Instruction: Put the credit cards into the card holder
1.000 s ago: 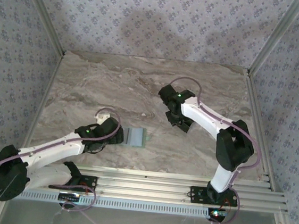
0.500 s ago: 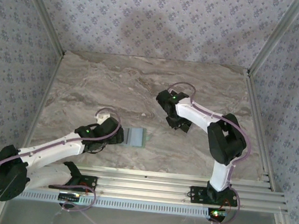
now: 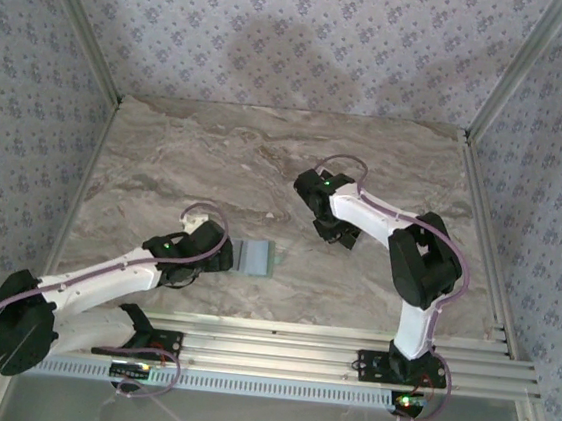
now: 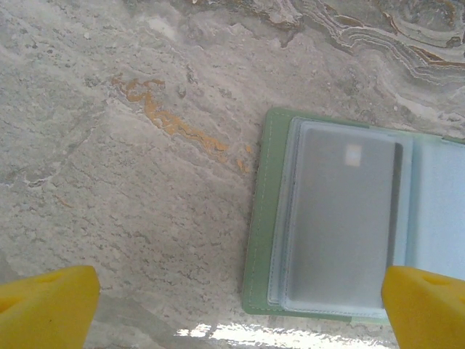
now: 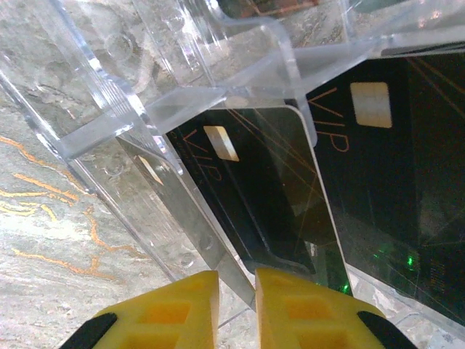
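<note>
from above, found the small pale sage-green soft rectangular card holder [image 3: 254, 257] lying open on the marble desk [image 3: 217, 154], just beyond the left claw [image 3: 225, 261]. noted the left arm stretched low along the near edge. placed the right claw [image 3: 336, 233] well apart to the right, on an arm folded at the elbow and pointing down.

through the left wrist, saw yellow fingers [image 4: 43, 309] spread wide, clamped on nothing. found the holder ahead and to the right, long axis running across, with a grey card-like shape behind its clear sleeve [image 4: 341, 218].

through the right wrist, saw the thin black rectangular credit cards [image 5: 254, 196], lettered in orange, standing in a clear acrylic rack [image 5: 182, 94] directly ahead, long axes running away. found the fingers [image 5: 298, 309] nearly together at a rack wall's edge; could not tell whether anything was clamped. judged the right arm nearer the cards, the left nearer the holder.
</note>
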Available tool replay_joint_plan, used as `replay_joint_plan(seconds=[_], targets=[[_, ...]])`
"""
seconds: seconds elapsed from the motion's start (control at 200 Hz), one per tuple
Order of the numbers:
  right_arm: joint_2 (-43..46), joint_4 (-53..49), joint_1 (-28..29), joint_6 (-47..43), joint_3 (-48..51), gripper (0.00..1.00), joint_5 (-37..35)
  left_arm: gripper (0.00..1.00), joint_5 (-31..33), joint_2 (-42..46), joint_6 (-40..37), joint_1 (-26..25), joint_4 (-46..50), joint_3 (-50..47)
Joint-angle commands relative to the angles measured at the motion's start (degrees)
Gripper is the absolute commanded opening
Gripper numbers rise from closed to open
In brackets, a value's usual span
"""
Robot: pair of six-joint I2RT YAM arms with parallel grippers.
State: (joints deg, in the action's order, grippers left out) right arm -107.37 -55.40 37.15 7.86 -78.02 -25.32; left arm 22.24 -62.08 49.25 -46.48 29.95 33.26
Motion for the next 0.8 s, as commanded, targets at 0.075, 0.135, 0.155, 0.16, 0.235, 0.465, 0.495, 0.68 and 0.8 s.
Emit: replay_joint_plan(seconds=[0.075, 0.135, 0.155, 0.16, 0.235, 0.465, 0.495, 0.68, 0.8], targets=[[-0.97, 0.51, -0.24, -1.65, 1.11, 0.21, 5.13, 1.00, -0.27, -0.56, -0.91, 0.27, -0.12, 1.89], [-1.07, 0.73, -0.24, -2.10, 1.20, 0.21, 5.70, 1.00, -0.28, -0.47, -0.91, 0.27, -0.10, 1.87], [-1.08, 0.82, -0.28, -2.26, 1.23, 0.21, 5.95, 1.00, -0.31, -0.49, -0.91, 0.23, -0.08, 1.88], [-1.08, 0.86, -0.25, -2.29, 1.26, 0.21, 5.97, 1.00, -0.33, -0.49, -0.91, 0.28, -0.08, 1.84], [-1.00, 1.12, -0.26, -3.02, 1.42, 0.21, 6.33, 1.00, -0.27, -0.49, -0.85, 0.28, -0.09, 1.79], [0.29, 2.27, 0.98, -7.82, 2.77, 0.21, 6.90, 1.00, -0.38, -0.41, -0.89, 0.30, -0.32, 1.73], [0.32, 2.17, 1.17, -8.05, 2.76, 0.21, 6.66, 1.00, -0.36, -0.41, -0.86, 0.27, -0.25, 1.73], [0.23, 2.13, 1.31, -8.30, 2.62, 0.22, 6.76, 1.00, -0.44, -0.41, -0.91, 0.26, -0.34, 1.61], [0.62, 1.71, 1.09, -8.30, 2.20, 0.28, 6.60, 1.00, -0.44, -0.32, -1.05, 0.23, -0.28, 1.64]])
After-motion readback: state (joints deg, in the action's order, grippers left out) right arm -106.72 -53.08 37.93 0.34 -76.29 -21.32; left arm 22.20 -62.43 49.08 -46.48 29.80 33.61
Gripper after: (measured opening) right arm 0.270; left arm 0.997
